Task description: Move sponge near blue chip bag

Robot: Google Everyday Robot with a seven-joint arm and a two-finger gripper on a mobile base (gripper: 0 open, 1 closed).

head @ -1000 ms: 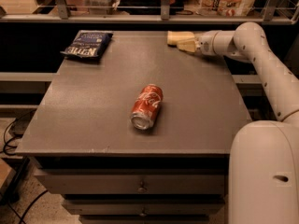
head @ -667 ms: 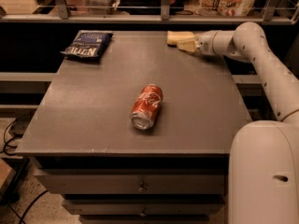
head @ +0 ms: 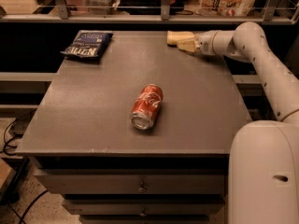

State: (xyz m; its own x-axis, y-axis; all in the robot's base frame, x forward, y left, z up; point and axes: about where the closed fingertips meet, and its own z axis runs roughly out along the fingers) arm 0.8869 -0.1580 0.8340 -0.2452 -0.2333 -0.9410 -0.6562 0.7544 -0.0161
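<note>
The sponge is a pale yellow block at the far right of the grey table top, near its back edge. My gripper reaches in from the right and is right at the sponge, touching or overlapping it. The blue chip bag lies flat at the far left corner of the table, well apart from the sponge and the gripper.
A red Coca-Cola can lies on its side in the middle of the table. A metal rail with shelved goods runs behind the table. Drawers sit under the front edge. My white arm and base stand at the right.
</note>
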